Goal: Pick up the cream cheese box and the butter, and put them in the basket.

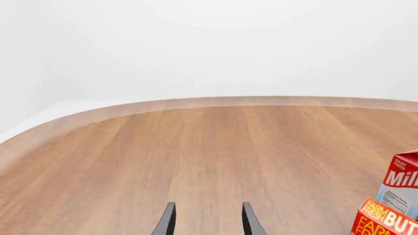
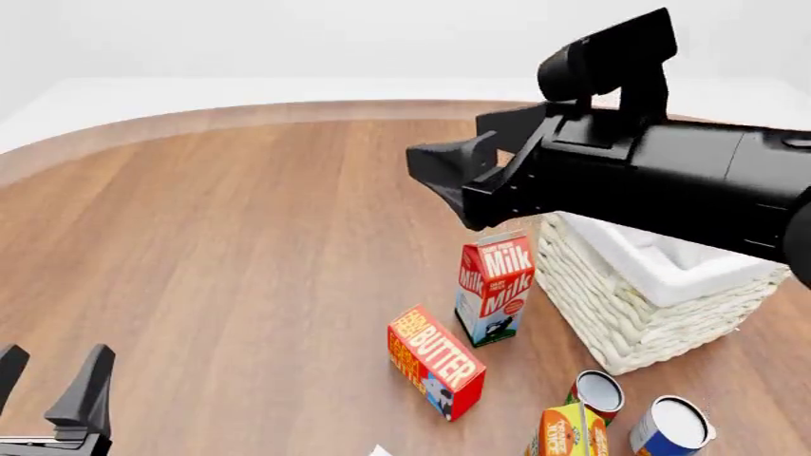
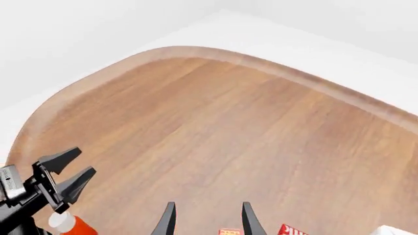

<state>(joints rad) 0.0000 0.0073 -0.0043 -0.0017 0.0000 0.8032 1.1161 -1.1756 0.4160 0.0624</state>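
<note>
The elongated red and orange butter carton point(image 2: 435, 362) lies flat on the wooden bench point(image 2: 254, 237), long axis running 11 to 5 o'clock, at 8 o'clock from the cream-white woven wicker basket point(image 2: 633, 313). The right tool point(image 2: 438, 176), spread and empty, hovers above at 12 o'clock, seemingly nearer; the left tool point(image 2: 51, 380), also spread, waits at 9 o'clock.

The tabletop point(image 2: 228, 247) lies bare across its left and far parts. The butter point(image 2: 435, 361) is open on its left side; the milk carton point(image 2: 493, 290) stands just beside its far right end, with the basket point(image 2: 633, 313) near beyond. Two cans point(image 2: 595, 391) and an orange carton point(image 2: 567, 432) crowd the near right.
</note>
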